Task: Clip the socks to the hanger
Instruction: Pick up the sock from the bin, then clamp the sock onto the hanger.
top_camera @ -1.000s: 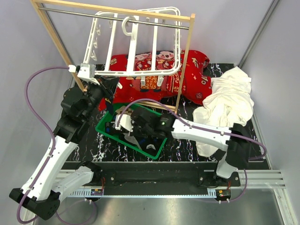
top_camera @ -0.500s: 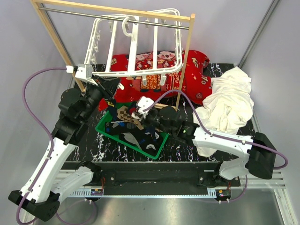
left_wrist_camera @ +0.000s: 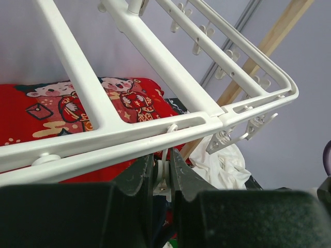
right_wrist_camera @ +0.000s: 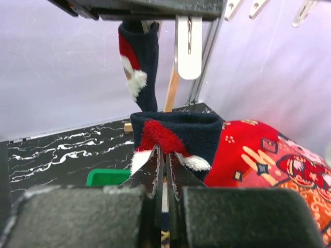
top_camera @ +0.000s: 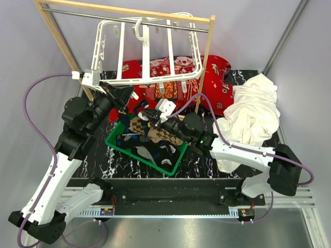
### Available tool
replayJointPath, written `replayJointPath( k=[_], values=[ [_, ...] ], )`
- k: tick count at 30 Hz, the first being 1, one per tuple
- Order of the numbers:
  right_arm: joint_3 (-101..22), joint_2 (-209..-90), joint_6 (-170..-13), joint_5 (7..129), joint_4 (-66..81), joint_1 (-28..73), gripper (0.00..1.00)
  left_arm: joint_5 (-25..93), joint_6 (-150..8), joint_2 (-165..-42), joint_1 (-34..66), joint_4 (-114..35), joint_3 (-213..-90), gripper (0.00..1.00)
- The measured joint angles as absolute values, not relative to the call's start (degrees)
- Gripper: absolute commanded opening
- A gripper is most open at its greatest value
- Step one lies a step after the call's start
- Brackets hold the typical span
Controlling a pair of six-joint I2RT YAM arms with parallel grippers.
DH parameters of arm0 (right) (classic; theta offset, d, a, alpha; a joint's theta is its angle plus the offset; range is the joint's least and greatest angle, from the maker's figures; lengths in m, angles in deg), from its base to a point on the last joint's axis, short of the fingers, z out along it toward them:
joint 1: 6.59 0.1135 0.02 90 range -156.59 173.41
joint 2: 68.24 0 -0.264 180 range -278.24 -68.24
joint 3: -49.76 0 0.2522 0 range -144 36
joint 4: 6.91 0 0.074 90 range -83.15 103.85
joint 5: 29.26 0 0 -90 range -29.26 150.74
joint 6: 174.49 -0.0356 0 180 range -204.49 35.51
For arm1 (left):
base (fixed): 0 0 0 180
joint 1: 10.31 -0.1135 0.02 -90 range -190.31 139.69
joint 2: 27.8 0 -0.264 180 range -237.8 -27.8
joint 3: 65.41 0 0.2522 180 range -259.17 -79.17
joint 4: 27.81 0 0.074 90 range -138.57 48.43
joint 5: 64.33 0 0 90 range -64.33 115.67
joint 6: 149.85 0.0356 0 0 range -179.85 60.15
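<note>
On the marbled table (top_camera: 116, 157) between grey walls (top_camera: 248, 31), a white cloth (top_camera: 253, 111) is lying at 3 o'clock; left gripper (left_wrist_camera: 161, 164) is pinching a clip (left_wrist_camera: 163, 171); right gripper (right_wrist_camera: 164, 155), a sock (right_wrist_camera: 181, 129).

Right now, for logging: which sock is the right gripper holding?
The lower navy red-and-white sock; its twin hangs above it, the rest lie in the green basket.

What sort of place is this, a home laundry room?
Likely a robot test bench staged as a laundry corner: a white clip hanger on a wooden rack, a green basket of socks, and bare walls around a black marbled table.
</note>
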State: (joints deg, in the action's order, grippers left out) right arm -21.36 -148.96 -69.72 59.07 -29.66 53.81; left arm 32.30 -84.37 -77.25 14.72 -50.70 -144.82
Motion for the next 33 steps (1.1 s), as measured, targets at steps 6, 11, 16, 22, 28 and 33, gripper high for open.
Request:
replayJointPath(
  k=[6, 11, 16, 22, 28, 33],
  values=[
    [-23.0, -150.65, -69.02, 61.6, -30.8, 53.33, 0.0, 32.98, -84.82, -77.31, 14.57, -51.11, -145.06, 0.05],
    [-23.79, -150.82, -68.61, 62.85, -31.08, 53.07, 0.0, 33.31, -84.98, -77.4, 14.57, -51.44, -145.43, 0.05],
    [-25.25, -150.93, -68.04, 63.59, -31.04, 52.74, 0.0, 33.85, -85.0, -77.42, 14.57, -51.5, -145.48, 0.05],
    [-26.26, -150.97, -67.3, 64.55, -31.04, 52.37, 0.0, 34.31, -84.98, -77.55, 14.57, -51.99, -145.69, 0.05],
    [-26.85, -151.24, -66.6, 64.95, -30.95, 52.17, 0.0, 34.75, -84.98, -77.93, 14.55, -52.27, -145.93, 0.05],
    [-27.48, -151.67, -66.18, 64.95, -30.73, 52.04, 0.0, 35.25, -85.0, -78.41, 14.51, -52.38, -146.26, 0.05]
  ],
)
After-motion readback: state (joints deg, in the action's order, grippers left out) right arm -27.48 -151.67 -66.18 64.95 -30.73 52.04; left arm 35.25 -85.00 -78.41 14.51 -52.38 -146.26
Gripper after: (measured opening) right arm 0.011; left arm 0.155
